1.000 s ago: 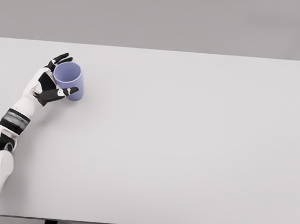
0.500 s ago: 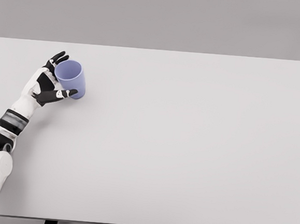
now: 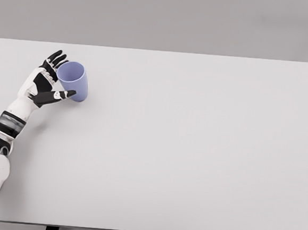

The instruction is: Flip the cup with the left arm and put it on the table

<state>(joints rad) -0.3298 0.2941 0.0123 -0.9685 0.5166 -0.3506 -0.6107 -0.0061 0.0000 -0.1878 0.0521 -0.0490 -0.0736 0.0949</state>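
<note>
A small cup (image 3: pixel 73 80) of smooth, matte, lavender-blue material stands on the pale grey surface (image 3: pixel 194 150), in its far left part. The cup is a plain, handleless tumbler, slightly tapered, with its round mouth turned up and a little toward the camera, so the inner wall shows as a lighter oval. Its base rests on the surface and a faint soft shadow lies beside it.

The left hand (image 3: pixel 46 82) sits just to the left of the cup. It is made of glossy white shells with black jointed segments on the fingers. The fingers (image 3: pixel 56 57) are spread and loosely fanned behind the cup's rim on its left side, while the thumb (image 3: pixel 59 95) reaches out in front of the cup's lower wall. Whether any fingertip actually touches the cup cannot be told; the hand looks relaxed around it rather than pinching it.

From the hand, the forearm runs down and to the left of the cup, with a dark grey banded wrist cuff, then a rounded white upper arm at the picture's lower left corner.

The surface is flat, rectangular, even and unmarked, with a straight far edge against a plain grey background.
</note>
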